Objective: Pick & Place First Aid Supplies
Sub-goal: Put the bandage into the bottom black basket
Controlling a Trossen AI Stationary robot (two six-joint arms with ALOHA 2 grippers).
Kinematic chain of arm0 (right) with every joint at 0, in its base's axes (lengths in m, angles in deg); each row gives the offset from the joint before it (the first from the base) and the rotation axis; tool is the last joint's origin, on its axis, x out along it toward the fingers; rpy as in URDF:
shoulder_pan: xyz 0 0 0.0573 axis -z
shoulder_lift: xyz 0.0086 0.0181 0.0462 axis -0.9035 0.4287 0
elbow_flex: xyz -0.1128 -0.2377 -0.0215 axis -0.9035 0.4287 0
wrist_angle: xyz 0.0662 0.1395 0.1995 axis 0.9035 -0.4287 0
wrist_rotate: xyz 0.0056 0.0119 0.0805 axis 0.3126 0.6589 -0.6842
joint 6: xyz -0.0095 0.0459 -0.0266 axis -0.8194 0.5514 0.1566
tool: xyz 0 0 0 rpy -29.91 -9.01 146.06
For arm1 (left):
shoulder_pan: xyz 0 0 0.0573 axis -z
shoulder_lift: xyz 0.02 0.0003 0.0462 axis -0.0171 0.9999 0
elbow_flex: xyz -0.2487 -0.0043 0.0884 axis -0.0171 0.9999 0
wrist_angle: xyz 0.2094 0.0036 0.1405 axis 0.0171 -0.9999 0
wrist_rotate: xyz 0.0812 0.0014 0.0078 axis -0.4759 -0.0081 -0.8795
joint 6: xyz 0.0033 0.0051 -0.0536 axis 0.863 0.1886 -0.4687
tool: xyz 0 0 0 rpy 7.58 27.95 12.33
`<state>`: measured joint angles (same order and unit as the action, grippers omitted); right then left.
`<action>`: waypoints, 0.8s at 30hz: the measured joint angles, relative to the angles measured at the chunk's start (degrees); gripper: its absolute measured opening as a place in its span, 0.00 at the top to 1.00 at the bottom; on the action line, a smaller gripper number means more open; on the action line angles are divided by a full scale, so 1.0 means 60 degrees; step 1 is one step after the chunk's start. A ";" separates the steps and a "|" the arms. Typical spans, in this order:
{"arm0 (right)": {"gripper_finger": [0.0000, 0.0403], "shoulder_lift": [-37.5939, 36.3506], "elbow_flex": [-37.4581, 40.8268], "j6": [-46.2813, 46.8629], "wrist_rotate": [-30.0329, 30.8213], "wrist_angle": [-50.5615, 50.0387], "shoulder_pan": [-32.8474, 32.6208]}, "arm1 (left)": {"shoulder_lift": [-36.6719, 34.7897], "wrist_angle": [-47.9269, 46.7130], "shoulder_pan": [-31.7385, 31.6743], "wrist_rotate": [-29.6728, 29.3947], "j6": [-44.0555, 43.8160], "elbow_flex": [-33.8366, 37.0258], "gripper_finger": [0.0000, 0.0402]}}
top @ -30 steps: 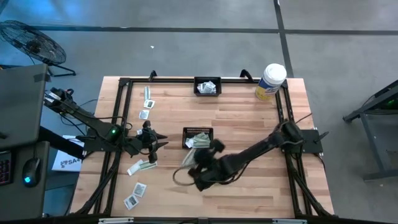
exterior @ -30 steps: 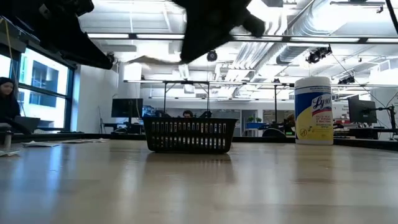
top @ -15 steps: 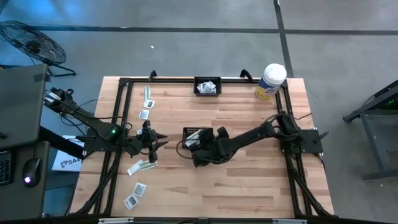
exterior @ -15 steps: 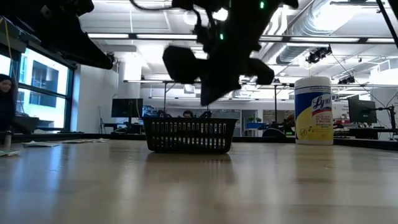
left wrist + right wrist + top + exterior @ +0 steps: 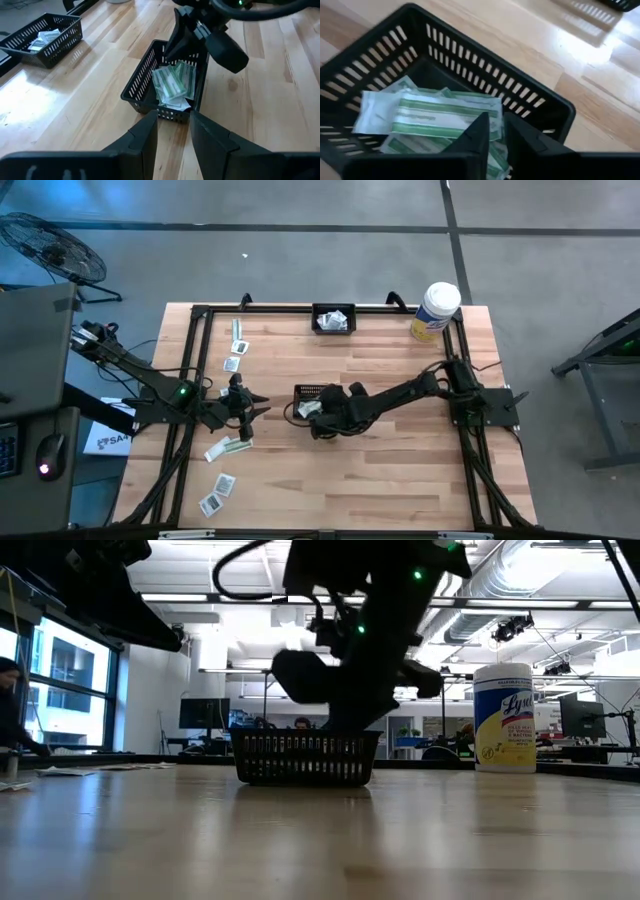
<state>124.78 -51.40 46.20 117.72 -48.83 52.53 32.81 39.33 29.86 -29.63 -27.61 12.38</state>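
A black basket point(image 5: 318, 393) at the table's middle holds green-and-white strips point(image 5: 440, 117) and white packets point(image 5: 175, 84). My right gripper point(image 5: 496, 130) hangs over the basket's right end, slanting down into it point(image 5: 175, 47). Its fingers stand a little apart with nothing between them, just above the strips. My left gripper point(image 5: 173, 131) waits open and empty left of the basket point(image 5: 258, 408). More packets lie flat along the table's left side point(image 5: 231, 364), point(image 5: 229, 448), point(image 5: 216, 492).
A second black basket point(image 5: 332, 319) with packets stands at the far edge. A white-and-yellow canister point(image 5: 435, 311) stands at the far right corner. Black frame rails point(image 5: 190, 380) run along the table's sides. Bare wood lies near and right of the middle basket.
My right gripper has gone from the table's near middle toward the far edge and down, ending over the middle basket, and it has rolled on the way. The pale strip seen at its fingertips a second ago went with it to the basket.
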 joint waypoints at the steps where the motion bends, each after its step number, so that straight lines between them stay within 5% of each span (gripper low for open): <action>1: 0.85 -0.0001 -0.0121 -0.0017 -0.0013 -0.0146 0.0009 | 0.0000 0.0000 0.0000 0.0000 0.0007 0.0000 0.72; 9: 0.74 -0.0291 -0.1667 -0.1064 -0.0030 -0.1804 -0.0323 | 0.0000 0.0004 0.0000 0.0219 0.0007 0.0000 0.72; 18: 0.78 -0.0368 -0.2296 -0.2657 0.0491 -0.0409 -0.2091 | 0.0000 0.0822 0.0030 0.0487 0.0650 0.0000 0.72; 24: 0.79 -0.0368 -0.2206 -0.3307 0.0456 0.0420 -0.3057 | -0.0004 0.1029 0.1348 0.1099 0.0779 -0.0176 0.72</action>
<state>122.57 -64.63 26.36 120.45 -46.31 34.19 32.79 45.51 37.95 -23.03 -22.93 11.32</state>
